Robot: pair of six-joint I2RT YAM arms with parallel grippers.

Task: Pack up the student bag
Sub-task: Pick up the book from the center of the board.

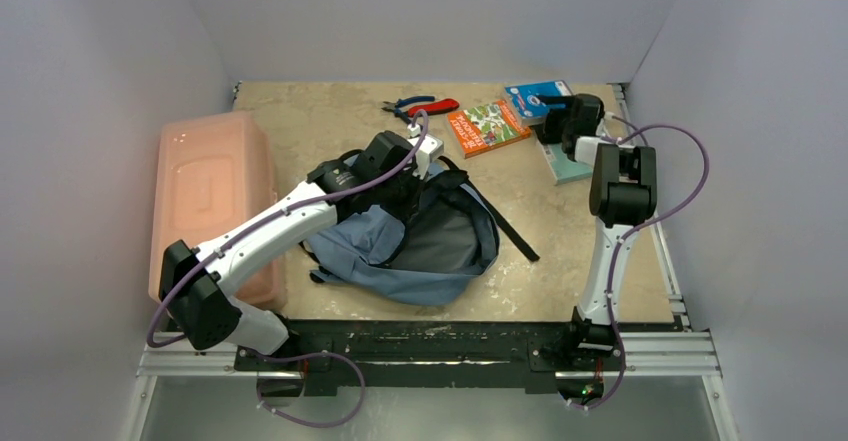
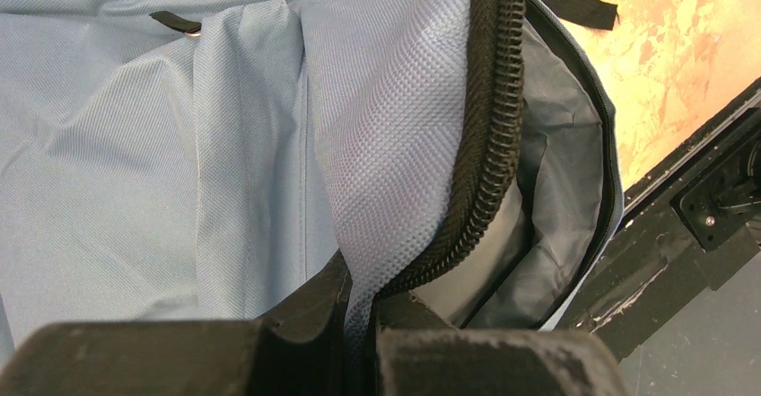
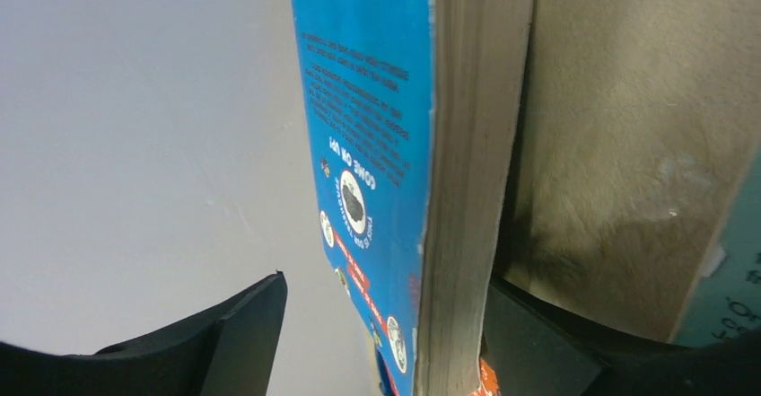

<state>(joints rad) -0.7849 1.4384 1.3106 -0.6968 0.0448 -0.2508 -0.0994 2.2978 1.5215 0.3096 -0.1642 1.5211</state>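
1. The student bag (image 1: 430,246) is seen lying on the table (image 1: 570,261), near its middle and towards the near edge, with the main compartment unzipped and gaping.
2. The left gripper (image 2: 363,329) is set at the far side of the bag. Its jaws are pressed together on the blue fabric just beside the black zip (image 2: 489,145).
3. The right gripper (image 3: 386,311) is placed at the far right. Its jaws are spread to either side of a blue book (image 3: 368,145), and one finger (image 3: 224,333) is kept clear of the cover.
4. An orange book (image 1: 487,127) is laid just left of the blue one, with pliers (image 1: 420,107) further left.
5. A pink box (image 1: 210,196) is found along the left edge.
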